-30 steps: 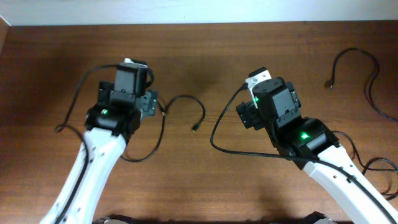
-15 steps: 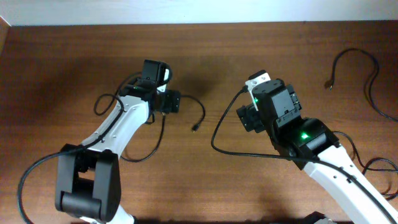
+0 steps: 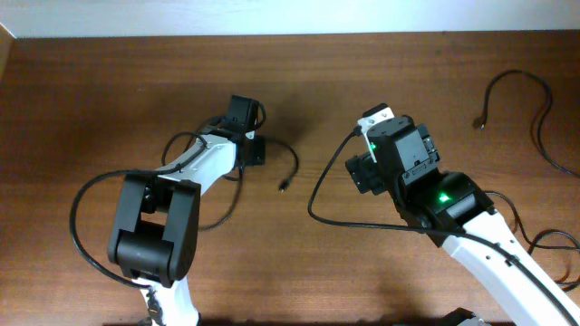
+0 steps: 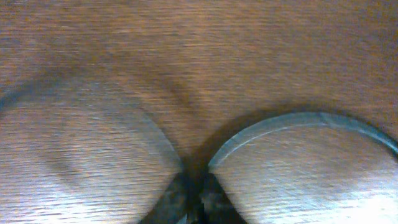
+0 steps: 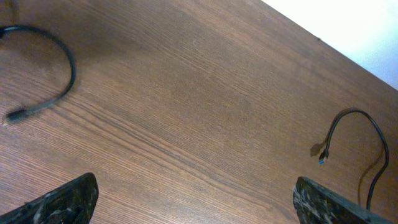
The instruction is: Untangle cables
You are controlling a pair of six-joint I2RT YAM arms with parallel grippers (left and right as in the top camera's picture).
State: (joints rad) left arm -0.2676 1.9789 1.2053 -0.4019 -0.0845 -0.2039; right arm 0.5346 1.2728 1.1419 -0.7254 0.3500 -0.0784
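Note:
One black cable (image 3: 292, 159) lies at the table's middle, its small plug (image 3: 284, 187) pointing down; its other part (image 3: 227, 206) trails down-left under my left arm. My left gripper (image 3: 253, 149) is down on this cable at its bend. In the left wrist view the fingertips (image 4: 177, 202) are closing around the cable (image 4: 280, 121), which arcs away on both sides. A second cable (image 3: 535, 95) lies at the far right, its plug (image 3: 480, 122) apart from the first. My right gripper (image 5: 196, 205) hovers open above bare wood, between the two cables (image 5: 59, 90) (image 5: 367, 134).
A thicker black arm cable (image 3: 313, 204) loops off my right arm over the table's middle. The table's back edge meets a white wall (image 3: 272, 16). More black cord (image 3: 553, 240) lies at the right edge beside my right arm.
My left arm has swung down and right to the cable's bend, and its gripper has gone from open to nearly shut there. The right arm has not moved.

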